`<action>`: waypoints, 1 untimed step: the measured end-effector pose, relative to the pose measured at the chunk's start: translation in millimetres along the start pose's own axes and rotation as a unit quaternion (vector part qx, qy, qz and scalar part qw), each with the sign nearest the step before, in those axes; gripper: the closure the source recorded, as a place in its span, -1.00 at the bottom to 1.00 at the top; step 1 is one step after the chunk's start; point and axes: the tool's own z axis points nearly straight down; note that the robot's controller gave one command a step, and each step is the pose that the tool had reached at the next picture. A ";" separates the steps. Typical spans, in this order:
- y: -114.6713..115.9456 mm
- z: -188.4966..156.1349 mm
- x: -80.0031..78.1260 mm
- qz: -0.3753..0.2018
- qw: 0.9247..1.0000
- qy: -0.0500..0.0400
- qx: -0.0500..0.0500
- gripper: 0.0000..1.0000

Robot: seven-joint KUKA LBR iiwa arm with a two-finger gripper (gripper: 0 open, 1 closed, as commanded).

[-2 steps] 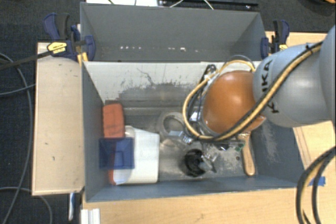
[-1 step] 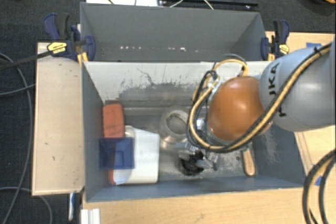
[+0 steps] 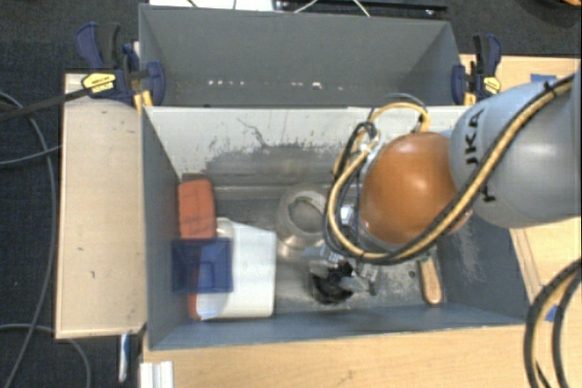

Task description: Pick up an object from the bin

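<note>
My gripper hangs low over the bin's front middle, below the orange wrist cover, dark against the floor. Just behind it and to the left lies a clear tape roll, flat on the floor. A wooden handle lies to the right of the gripper, partly under the arm. A white box sits to the left of the gripper, a short gap away. I see nothing held in the gripper.
At the bin's left wall lie an orange-brown block and a dark blue flat piece resting on the white box's left side. The arm covers the bin's right half. The back of the floor is bare.
</note>
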 end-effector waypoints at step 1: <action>0.6 -2.9 0.2 0.000 1.000 0.000 -0.001 1.00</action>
